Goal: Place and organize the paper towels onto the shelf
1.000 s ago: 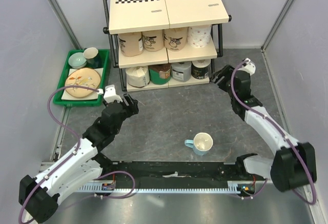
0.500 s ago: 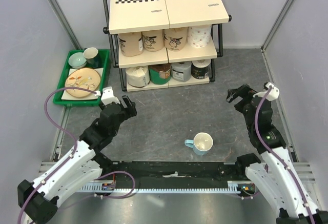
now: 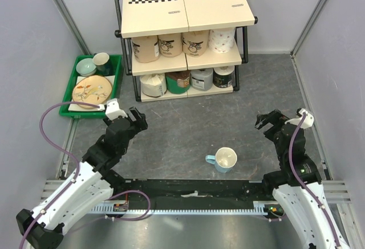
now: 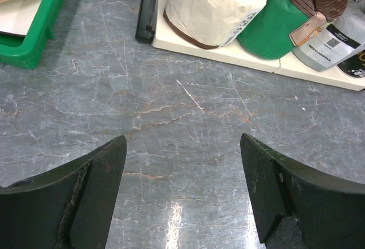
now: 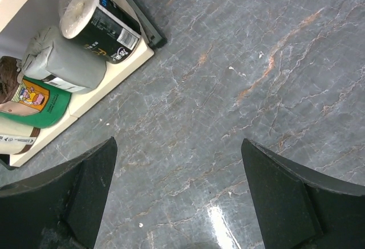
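The shelf (image 3: pixel 188 9) stands at the back centre, with several paper towels (image 3: pixel 171 45) side by side on its middle board and several more (image 3: pixel 178 81) on its bottom board. My left gripper (image 3: pixel 137 118) hovers open over the bare floor in front of the shelf's left end. In the left wrist view the left gripper (image 4: pixel 182 169) is empty, with a cream roll (image 4: pixel 214 4) and a green-wrapped roll (image 4: pixel 274 27) ahead. My right gripper (image 3: pixel 268 121) is open and empty at the right. The right wrist view shows the right gripper (image 5: pixel 179 163) facing a black-wrapped roll (image 5: pixel 105 24) and a grey roll (image 5: pixel 71 61).
A green tray (image 3: pixel 119 69) of dishes sits left of the shelf, its corner (image 4: pixel 34 38) also in the left wrist view. A white mug (image 3: pixel 224 159) with a light-blue handle stands on the floor between the arms. Grey walls close in both sides.
My right arm has pulled back from the shelf's right end toward the near right, its jaws spreading wide. The left arm has drawn back slightly to the left, jaws opening further.
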You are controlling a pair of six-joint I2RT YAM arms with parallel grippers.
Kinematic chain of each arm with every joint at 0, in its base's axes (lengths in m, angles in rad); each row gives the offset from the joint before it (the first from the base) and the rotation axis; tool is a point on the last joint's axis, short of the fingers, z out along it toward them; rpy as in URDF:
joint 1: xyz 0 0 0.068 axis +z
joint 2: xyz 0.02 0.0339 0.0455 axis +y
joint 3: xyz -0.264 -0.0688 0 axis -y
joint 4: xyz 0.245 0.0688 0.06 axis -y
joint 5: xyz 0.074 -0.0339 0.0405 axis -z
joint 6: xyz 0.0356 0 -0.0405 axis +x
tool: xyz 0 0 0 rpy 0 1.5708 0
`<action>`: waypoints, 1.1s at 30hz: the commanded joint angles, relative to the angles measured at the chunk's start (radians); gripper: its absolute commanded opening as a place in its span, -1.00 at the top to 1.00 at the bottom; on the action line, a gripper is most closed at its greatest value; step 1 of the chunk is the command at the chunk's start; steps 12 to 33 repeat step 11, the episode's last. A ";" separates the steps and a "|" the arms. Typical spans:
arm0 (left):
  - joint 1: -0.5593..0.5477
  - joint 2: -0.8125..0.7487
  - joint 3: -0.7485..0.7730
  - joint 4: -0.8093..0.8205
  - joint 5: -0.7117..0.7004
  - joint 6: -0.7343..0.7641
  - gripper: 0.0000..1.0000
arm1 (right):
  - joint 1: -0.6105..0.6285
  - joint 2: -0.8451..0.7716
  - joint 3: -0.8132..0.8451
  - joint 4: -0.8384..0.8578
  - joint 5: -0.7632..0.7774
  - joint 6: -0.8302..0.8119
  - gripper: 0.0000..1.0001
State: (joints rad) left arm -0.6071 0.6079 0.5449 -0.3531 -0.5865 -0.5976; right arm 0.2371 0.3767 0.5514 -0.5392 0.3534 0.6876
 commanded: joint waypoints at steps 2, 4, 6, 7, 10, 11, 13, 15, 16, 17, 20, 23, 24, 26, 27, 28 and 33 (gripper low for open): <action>0.003 0.000 0.024 -0.012 -0.033 -0.036 -0.75 | -0.005 -0.019 0.002 -0.015 -0.008 0.007 -0.96; 0.001 0.000 0.029 -0.020 -0.036 -0.042 -0.75 | -0.004 -0.022 0.001 -0.015 -0.008 0.007 -0.96; 0.001 -0.005 0.030 -0.032 -0.039 -0.047 -0.75 | -0.004 -0.021 -0.001 -0.013 -0.008 0.004 -0.96; 0.003 -0.010 0.029 -0.035 -0.042 -0.051 -0.75 | -0.004 -0.018 0.001 -0.011 -0.007 0.003 -0.96; 0.003 -0.019 0.026 -0.043 -0.055 -0.054 -0.75 | -0.004 -0.012 0.002 -0.011 -0.021 -0.003 -0.96; 0.003 -0.019 0.027 -0.059 -0.062 -0.060 -0.78 | -0.005 -0.007 0.001 -0.011 -0.024 -0.006 -0.96; 0.003 -0.019 0.027 -0.059 -0.062 -0.060 -0.78 | -0.005 -0.007 0.001 -0.011 -0.024 -0.006 -0.96; 0.003 -0.019 0.027 -0.059 -0.062 -0.060 -0.78 | -0.005 -0.007 0.001 -0.011 -0.024 -0.006 -0.96; 0.003 -0.019 0.027 -0.059 -0.062 -0.060 -0.78 | -0.005 -0.007 0.001 -0.011 -0.024 -0.006 -0.96; 0.003 -0.019 0.027 -0.059 -0.062 -0.060 -0.78 | -0.005 -0.007 0.001 -0.011 -0.024 -0.006 -0.96; 0.003 -0.019 0.027 -0.059 -0.062 -0.060 -0.78 | -0.005 -0.007 0.001 -0.011 -0.024 -0.006 -0.96; 0.003 -0.019 0.027 -0.059 -0.062 -0.060 -0.78 | -0.005 -0.007 0.001 -0.011 -0.024 -0.006 -0.96; 0.003 -0.019 0.027 -0.059 -0.062 -0.060 -0.78 | -0.005 -0.007 0.001 -0.011 -0.024 -0.006 -0.96; 0.003 -0.019 0.027 -0.059 -0.062 -0.060 -0.78 | -0.005 -0.007 0.001 -0.011 -0.024 -0.006 -0.96; 0.003 -0.019 0.027 -0.059 -0.062 -0.060 -0.78 | -0.005 -0.007 0.001 -0.011 -0.024 -0.006 -0.96; 0.003 -0.019 0.027 -0.059 -0.062 -0.060 -0.78 | -0.005 -0.007 0.001 -0.011 -0.024 -0.006 -0.96; 0.003 -0.019 0.027 -0.059 -0.062 -0.060 -0.78 | -0.005 -0.007 0.001 -0.011 -0.024 -0.006 -0.96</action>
